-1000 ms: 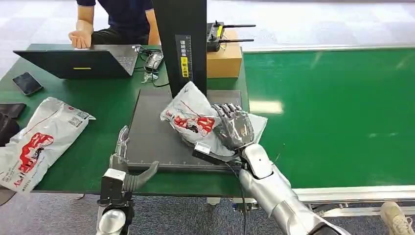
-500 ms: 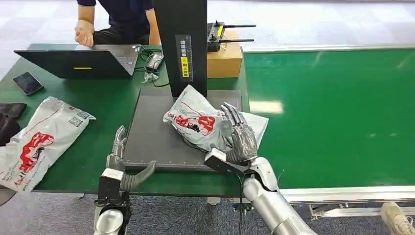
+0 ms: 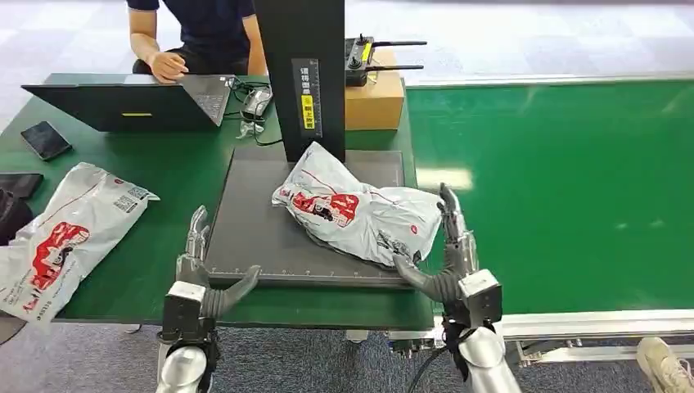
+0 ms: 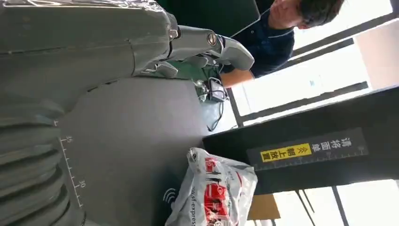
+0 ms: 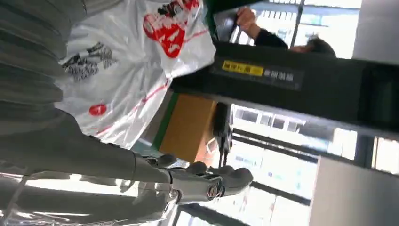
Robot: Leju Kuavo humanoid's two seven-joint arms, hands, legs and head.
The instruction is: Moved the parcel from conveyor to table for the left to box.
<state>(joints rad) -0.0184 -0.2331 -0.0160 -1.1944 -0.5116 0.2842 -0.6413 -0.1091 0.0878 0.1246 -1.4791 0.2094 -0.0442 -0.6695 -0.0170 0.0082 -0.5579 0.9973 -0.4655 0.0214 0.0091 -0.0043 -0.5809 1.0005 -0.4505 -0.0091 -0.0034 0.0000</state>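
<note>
The parcel (image 3: 352,211), a white plastic mailer printed in red and black, is seen lying crumpled on the dark grey platform (image 3: 262,221) on the green table (image 3: 188,176), toward the platform's right part and just in front of the tall black column (image 3: 303,74) that rises from its far edge. The parcel is held by nothing. The right hand (image 3: 446,258) is placed at the platform's near right corner, just beside the parcel's near end, with its fingers (image 3: 452,217) raised and spread and its thumb stretched toward the platform; nothing is gripped in it. The left hand (image 3: 205,274) is found at the platform's near left corner, well apart from the parcel, its fingers likewise parted and empty, the thumb laid along the platform's front edge. To the right of the table the green conveyor belt (image 3: 556,188) is seen. A second printed mailer (image 3: 69,233) is spread flat on the table's left part. Farther back, a laptop (image 3: 131,102), a dark phone (image 3: 47,139) and a brown cardboard box (image 3: 375,100) are set on the table, and a person's hand (image 3: 168,65) is rested at the laptop.
</note>
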